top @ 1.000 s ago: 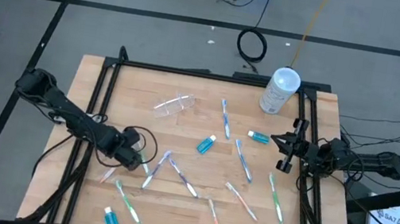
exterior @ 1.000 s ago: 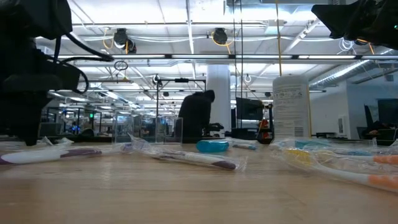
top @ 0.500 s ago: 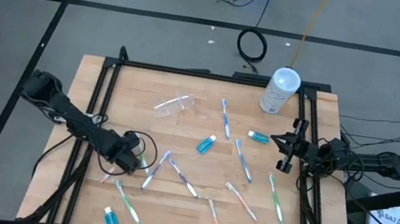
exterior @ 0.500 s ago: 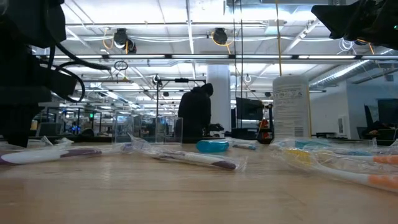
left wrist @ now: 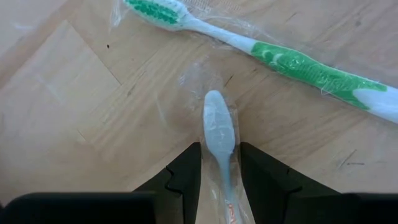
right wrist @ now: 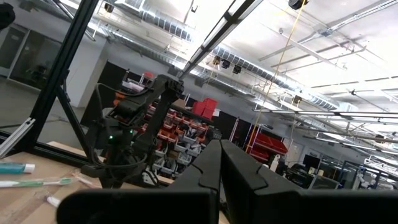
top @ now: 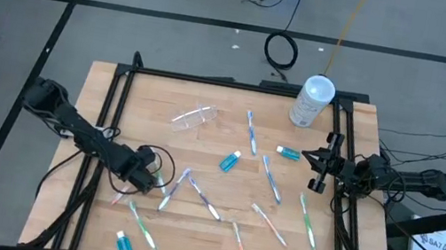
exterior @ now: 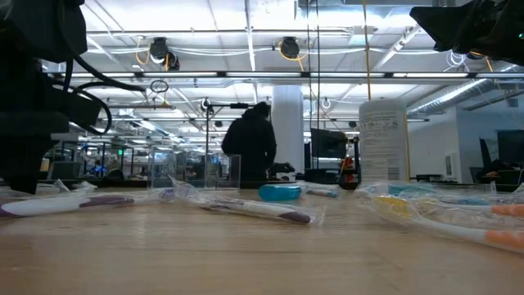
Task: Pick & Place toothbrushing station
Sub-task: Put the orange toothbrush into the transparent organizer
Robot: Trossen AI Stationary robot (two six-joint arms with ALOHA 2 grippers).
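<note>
Several slim wrapped toothbrushes lie scattered flat on the wooden table [top: 358, 120], among them a green one [top: 141, 224] and one with a pale head [left wrist: 217, 127]. Three teal tubes [top: 230, 161] [top: 288, 153] [top: 124, 245] also lie flat, and a clear box stands on the table. My left gripper [top: 151, 183] is low at the near left, part open around the pale-headed toothbrush. My right gripper [top: 317, 169] hangs shut and empty above the table's right side. My left gripper [left wrist: 221, 149] straddles the pale-headed toothbrush at its neck [left wrist: 224, 177], just behind the head, with its two fingers [left wrist: 186, 174], wrapper and all. The fingers point down at the brush, and its head sticks out from between them. It lies on the table.
A large whitish canister [top: 311, 100] stands at the far right corner. A black frame [top: 212, 79] runs along the table's far, left and right edges. The green toothbrush [left wrist: 298, 62] lies just beyond my left fingers. A person [exterior: 250, 152] stands in the room behind.
My left gripper has gone a little toward the table's near edge and down, then kept still. The person in the room behind has stepped toward the picture's left.
</note>
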